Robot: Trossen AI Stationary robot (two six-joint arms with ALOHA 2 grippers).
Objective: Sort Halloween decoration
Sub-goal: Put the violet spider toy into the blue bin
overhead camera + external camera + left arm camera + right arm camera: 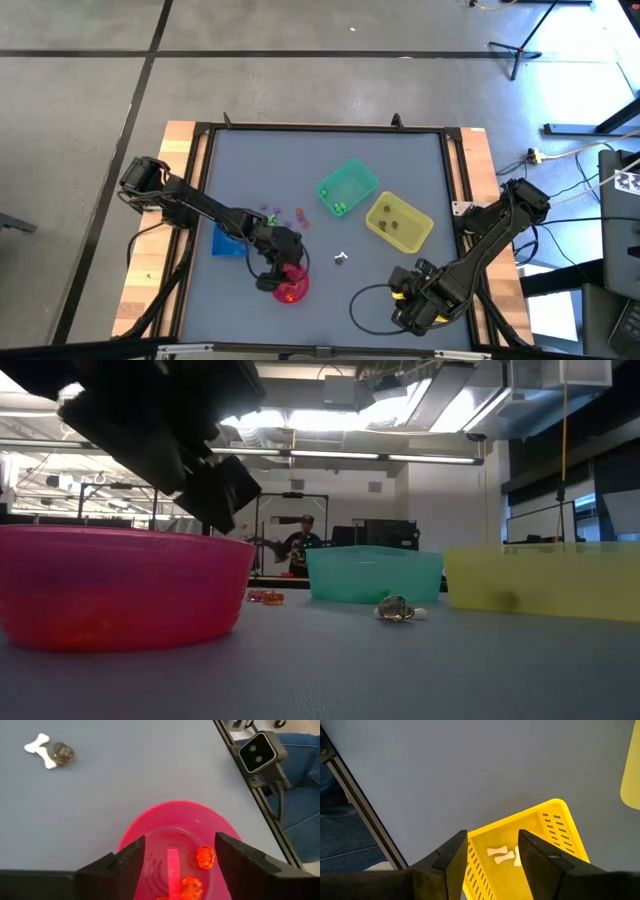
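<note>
My left gripper (175, 862) stands open just above the pink round bowl (175, 827), nothing between its fingers. Orange trinkets (205, 857) lie on the bowl's bottom. A white bone and a dark grey trinket (55, 752) lie together on the table mat (340, 258). Purple and orange trinkets (285, 213) lie loose beyond the bowl. My right gripper (492, 852) hangs open over a yellow slotted bin (555, 825) near the table's front right, with white bones (501, 854) lying inside it.
A blue bin (228, 241) stands left of the bowl. A green bin (347, 188) and a yellow bin (398, 222) stand mid-table, each with small pieces inside. A camera (260, 751) sits at the table's raised frame. Open mat lies between the bowl and my right arm.
</note>
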